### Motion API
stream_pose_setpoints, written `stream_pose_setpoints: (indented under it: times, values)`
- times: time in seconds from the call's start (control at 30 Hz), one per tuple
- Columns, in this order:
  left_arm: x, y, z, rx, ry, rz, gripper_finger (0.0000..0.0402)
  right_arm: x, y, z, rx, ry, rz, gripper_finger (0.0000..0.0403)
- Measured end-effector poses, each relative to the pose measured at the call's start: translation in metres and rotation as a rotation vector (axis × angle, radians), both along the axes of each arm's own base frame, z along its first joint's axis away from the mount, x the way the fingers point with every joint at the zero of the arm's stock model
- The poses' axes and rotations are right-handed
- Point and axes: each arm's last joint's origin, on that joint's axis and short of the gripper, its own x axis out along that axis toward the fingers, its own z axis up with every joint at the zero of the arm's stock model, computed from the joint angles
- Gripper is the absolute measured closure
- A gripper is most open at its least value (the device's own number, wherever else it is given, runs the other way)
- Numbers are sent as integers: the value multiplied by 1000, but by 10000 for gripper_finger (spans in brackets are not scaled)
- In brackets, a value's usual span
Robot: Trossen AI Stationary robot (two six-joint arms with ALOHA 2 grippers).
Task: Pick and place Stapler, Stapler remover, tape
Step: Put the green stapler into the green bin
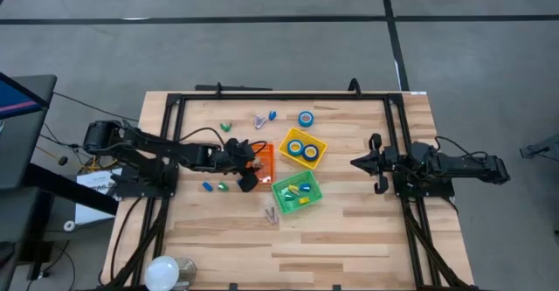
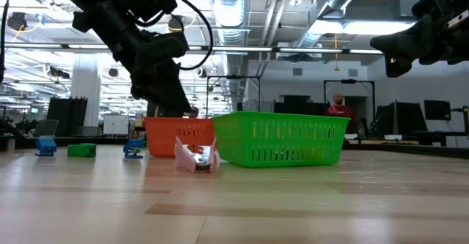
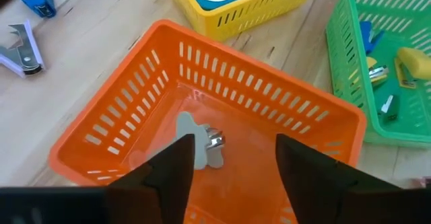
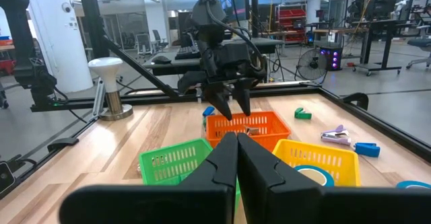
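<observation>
Above the orange bin point(image 1: 262, 158) you have the left gripper point(image 3: 234, 158), its two dark fingers point(image 3: 176, 167) spread apart with nothing between them. Look down through that gap in the left wrist view and you see a pale staple remover point(image 3: 200, 145) with a shiny metal part lying on the bin's floor, just below the fingers and apart from them. From the right wrist view you can see the same gripper hanging over the bin's rim, fingers pointing down.

Beside the orange bin sits the yellow bin point(image 1: 302, 148), holding two rolls of blue tape point(image 1: 296, 147); a third roll point(image 1: 306, 118) lies on the table farther back, well apart from your left gripper. The green bin point(image 1: 295, 191) stands just in front of the yellow one and carries small staplers in blue and yellow point(image 3: 412, 61). Loose on the wood near the left arm you have a blue stapler point(image 1: 208, 187), a green one point(image 1: 225, 127), and another staple remover point(image 1: 272, 214) just in front of the green bin.

Your right gripper point(image 1: 360, 162) waits at the table's right side, well away from the bins, fingers pressed together and empty.
</observation>
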Motion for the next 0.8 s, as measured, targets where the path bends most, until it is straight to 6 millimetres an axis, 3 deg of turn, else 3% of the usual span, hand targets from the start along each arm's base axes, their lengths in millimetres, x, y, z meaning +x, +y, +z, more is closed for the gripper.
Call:
stream_pose_setpoints:
  times: [0.3,0.57,0.8]
  values:
    - [-8,0,25,6,-102,3,195,0,0,0,0,0,0,402]
    - [-18,4,48,123,-156,-54,194,0,0,0,0,0,0,402]
    - [-18,17,75,151,-238,-11,194,0,0,0,0,0,0,402]
